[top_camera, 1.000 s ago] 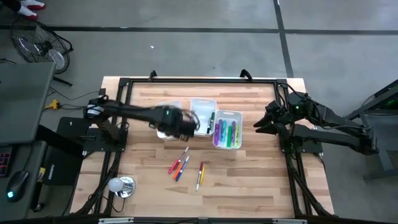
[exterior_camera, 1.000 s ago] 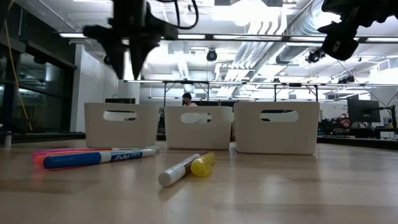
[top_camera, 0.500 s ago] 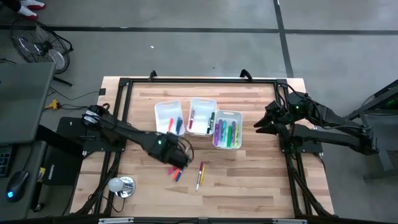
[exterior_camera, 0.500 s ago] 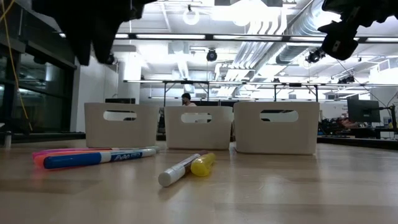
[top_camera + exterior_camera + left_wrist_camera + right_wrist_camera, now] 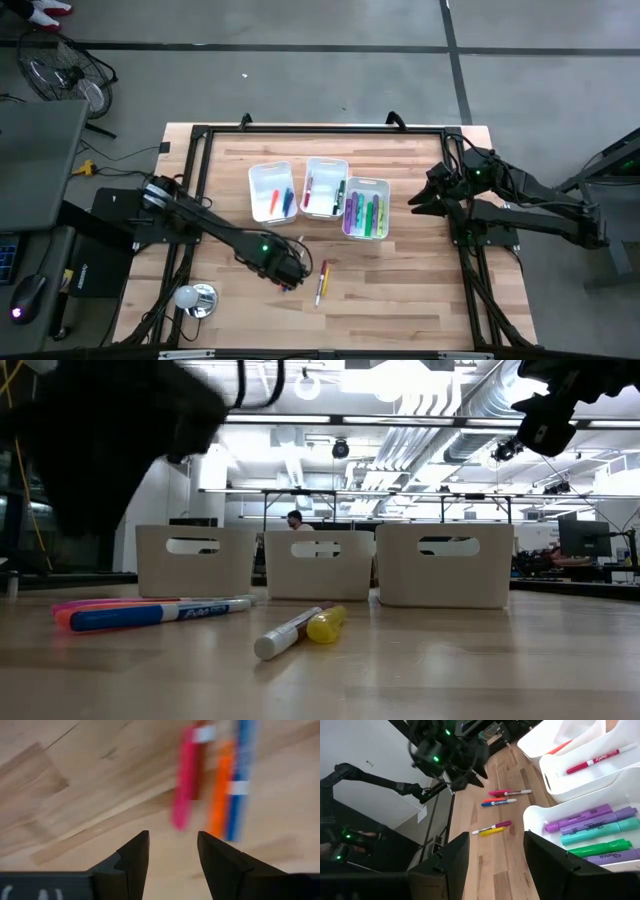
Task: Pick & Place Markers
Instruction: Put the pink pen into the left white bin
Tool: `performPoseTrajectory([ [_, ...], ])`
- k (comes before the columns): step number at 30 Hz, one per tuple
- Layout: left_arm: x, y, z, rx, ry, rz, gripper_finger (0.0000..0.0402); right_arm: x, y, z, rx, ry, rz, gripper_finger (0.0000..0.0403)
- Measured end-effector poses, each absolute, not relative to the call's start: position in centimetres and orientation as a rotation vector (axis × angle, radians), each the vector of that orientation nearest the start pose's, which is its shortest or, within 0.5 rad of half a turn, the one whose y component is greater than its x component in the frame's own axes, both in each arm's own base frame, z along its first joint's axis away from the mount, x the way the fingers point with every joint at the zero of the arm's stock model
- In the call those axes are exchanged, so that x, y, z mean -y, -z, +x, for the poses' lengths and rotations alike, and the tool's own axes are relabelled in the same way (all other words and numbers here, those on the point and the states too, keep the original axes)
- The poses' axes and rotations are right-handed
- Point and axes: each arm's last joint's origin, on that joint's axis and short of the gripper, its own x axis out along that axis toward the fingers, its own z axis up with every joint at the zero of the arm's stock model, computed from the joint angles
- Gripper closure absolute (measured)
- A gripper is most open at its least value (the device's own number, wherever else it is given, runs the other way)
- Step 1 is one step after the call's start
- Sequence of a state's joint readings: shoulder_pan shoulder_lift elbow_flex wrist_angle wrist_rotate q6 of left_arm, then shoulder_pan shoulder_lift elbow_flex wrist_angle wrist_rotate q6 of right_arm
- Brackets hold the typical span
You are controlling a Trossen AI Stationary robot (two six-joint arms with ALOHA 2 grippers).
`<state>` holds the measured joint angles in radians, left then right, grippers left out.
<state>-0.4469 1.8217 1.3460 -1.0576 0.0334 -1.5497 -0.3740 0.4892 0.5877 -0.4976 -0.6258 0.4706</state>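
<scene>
Markers (image 5: pixel 150 611) lie loose on the bench (image 5: pixel 420 290) in the lower centre of the high view: a pink, orange and blue cluster (image 5: pixel 215 785), plus a pair (image 5: pixel 322 282) just to its right. We judge them light, stiff and smooth, apt to roll, so we would pinch one across mid-barrel. Our left pincer (image 5: pixel 172 852) hovers spread just above the cluster, holding nothing. Three white bins (image 5: pixel 318 190) sit above. Our right pincer (image 5: pixel 495 855) waits spread at right.
</scene>
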Motion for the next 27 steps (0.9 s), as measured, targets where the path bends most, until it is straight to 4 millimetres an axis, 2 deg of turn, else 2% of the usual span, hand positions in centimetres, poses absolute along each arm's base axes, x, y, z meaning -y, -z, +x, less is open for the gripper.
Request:
performPoseTrajectory([
  [7,14.2,-18.7,29.4,-1.433,-0.847,-0.88,0.0238,2.4,-27.6,10.7,-0.41,-0.161,0.657,0.0226],
  [13,14.3,-18.1,29.8,-1.382,-0.787,-0.887,0.0238,2.4,-27.5,10.7,-0.415,-0.158,0.659,0.0226],
  [22,11.2,-17.6,30.9,-1.342,-0.829,-0.9,0.0238,2.4,-27.4,10.7,-0.422,-0.154,0.663,0.0226],
  [27,10.9,-17.5,31.3,-1.345,-0.781,-0.879,0.0238,2.4,-27.3,10.6,-0.438,-0.149,0.671,0.0226],
])
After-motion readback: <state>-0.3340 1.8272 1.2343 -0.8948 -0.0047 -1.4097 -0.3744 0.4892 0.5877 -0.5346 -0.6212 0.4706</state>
